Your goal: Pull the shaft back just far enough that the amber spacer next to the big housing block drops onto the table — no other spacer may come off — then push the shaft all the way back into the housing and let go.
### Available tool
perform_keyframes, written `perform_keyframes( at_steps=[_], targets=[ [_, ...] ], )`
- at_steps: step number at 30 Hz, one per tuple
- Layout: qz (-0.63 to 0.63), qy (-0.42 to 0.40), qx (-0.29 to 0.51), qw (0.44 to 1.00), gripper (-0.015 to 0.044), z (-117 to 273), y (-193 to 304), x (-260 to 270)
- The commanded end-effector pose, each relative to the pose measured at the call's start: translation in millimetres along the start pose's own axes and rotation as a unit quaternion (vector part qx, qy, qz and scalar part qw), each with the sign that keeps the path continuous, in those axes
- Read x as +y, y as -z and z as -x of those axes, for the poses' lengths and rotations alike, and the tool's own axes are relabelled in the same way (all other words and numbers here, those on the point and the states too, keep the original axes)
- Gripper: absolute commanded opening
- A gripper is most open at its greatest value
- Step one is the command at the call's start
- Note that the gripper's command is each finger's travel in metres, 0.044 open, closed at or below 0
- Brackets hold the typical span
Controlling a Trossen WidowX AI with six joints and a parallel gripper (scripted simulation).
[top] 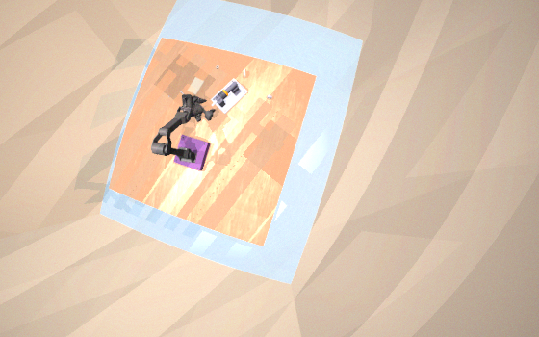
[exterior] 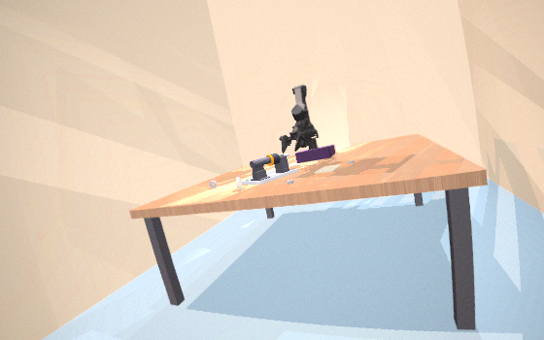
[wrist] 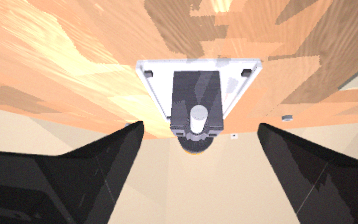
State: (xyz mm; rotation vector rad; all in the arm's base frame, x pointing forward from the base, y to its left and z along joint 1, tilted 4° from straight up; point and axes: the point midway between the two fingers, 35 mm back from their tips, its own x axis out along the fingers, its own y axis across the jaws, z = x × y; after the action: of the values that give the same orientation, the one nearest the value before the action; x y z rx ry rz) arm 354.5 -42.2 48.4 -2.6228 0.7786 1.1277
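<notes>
A white base plate (top: 236, 100) (exterior: 287, 174) (wrist: 157, 90) carries two dark blocks. One block (exterior: 282, 165) (wrist: 197, 87) is nearer my gripper, the other block (exterior: 258, 174) is farther away. The shaft's pale end (wrist: 198, 117) sticks out of the nearer block towards me. An amber spacer (top: 225, 91) (exterior: 270, 159) sits between the blocks with dark round parts beside it; only its edge shows in the wrist view. My gripper (top: 210, 107) (exterior: 290, 151) (wrist: 199, 127) is wide open and empty, its fingers either side of the shaft end's line in the wrist view. Contact is not visible.
A purple slab (top: 202, 144) (exterior: 316, 153) lies by the arm's base. A pale flat card (top: 196, 85) (exterior: 326, 169) lies beside the plate. A small white peg (top: 244, 72) (exterior: 238, 183) and a small ring (top: 269, 97) (exterior: 213, 185) are beyond the plate's far end.
</notes>
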Motion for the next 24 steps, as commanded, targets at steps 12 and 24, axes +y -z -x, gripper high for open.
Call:
perform_keyframes(
  at_steps=[12,24],
  targets=[
    [0.000,0.001,0.002,1.000,0.0440,-25,2,0],
    [0.000,0.001,0.002,1.000,0.0440,-34,2,1]
  ],
)
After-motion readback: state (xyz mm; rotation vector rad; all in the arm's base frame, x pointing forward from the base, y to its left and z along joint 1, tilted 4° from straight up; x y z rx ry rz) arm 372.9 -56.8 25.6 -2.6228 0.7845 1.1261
